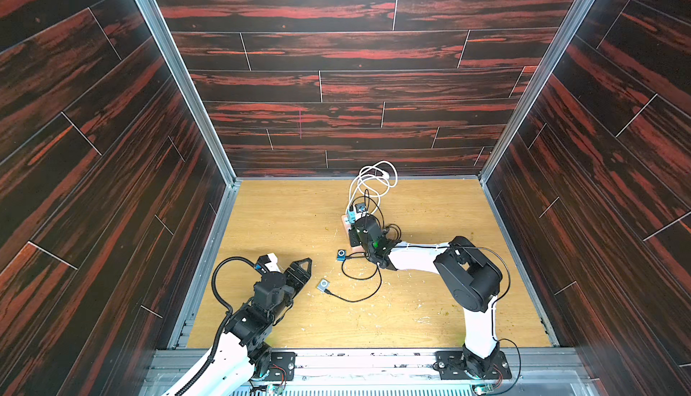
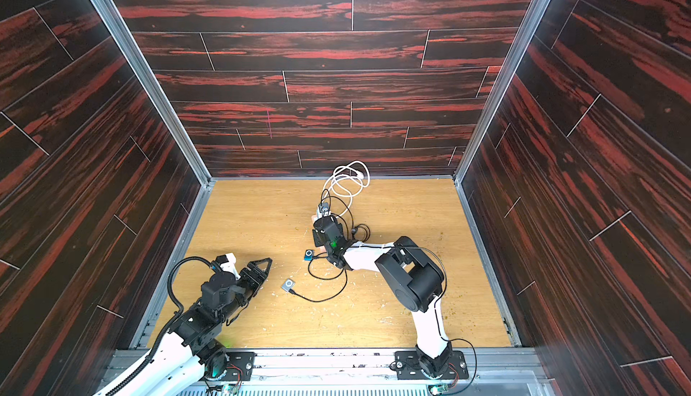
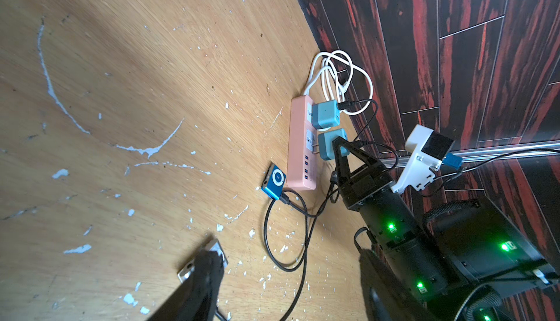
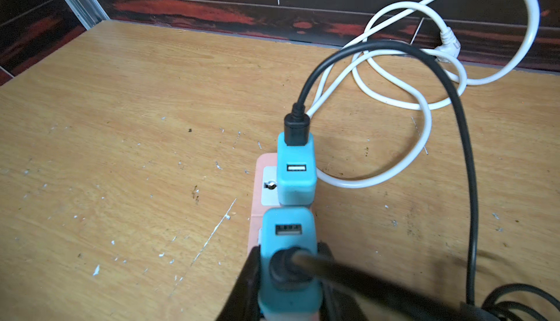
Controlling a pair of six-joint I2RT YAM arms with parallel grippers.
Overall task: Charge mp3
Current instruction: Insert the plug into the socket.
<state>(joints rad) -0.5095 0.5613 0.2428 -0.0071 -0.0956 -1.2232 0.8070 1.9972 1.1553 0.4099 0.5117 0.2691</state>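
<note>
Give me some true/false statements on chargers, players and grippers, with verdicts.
1. The right gripper is clamped on a teal charger at the pink power strip. True.
2. Both teal chargers are fully seated in the strip. False: the held one's prongs are exposed; only the far charger looks seated.
3. The left gripper holds the silver mp3 player. False: the left gripper is open and empty; the silver mp3 player lies on the table.
4. The blue mp3 player has a black cable plugged in. True.
5. The white cord lies coiled near the back wall. True.
</note>
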